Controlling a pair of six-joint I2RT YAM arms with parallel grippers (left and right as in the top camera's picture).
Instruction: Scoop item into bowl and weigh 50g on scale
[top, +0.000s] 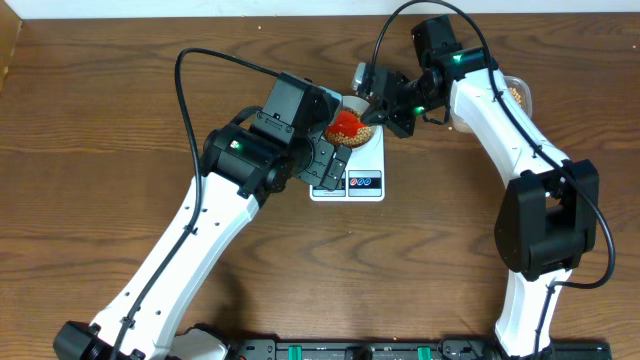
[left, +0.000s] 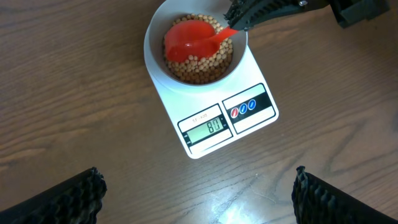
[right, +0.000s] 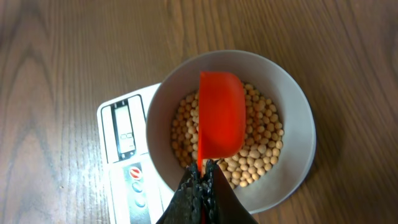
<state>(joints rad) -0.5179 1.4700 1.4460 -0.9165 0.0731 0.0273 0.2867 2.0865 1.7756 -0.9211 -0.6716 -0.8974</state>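
**Bowl of beans on the scale, red scoop inside it**

On the wooden table (top: 100, 120), the white scale (left: 258, 71) lies just toward 12 o'clock from centre in the overhead view. The left gripper (left: 198, 180) hangs above it, at 7 o'clock of the bowl, with its fingers spread wide and holding nothing. The right gripper (right: 199, 193) reaches in from 2 o'clock, its fingers pinched tight on the handle of a red scoop (right: 221, 118). The pale bowl (right: 298, 143) stands on the scale's 12 o'clock end. The scoop's cup is inside the bowl, over the beans. The display (left: 205, 129) sits at the scale's 6 o'clock edge, its digits too blurred to read surely. The tan beans (right: 261, 143) cover the bowl's bottom.
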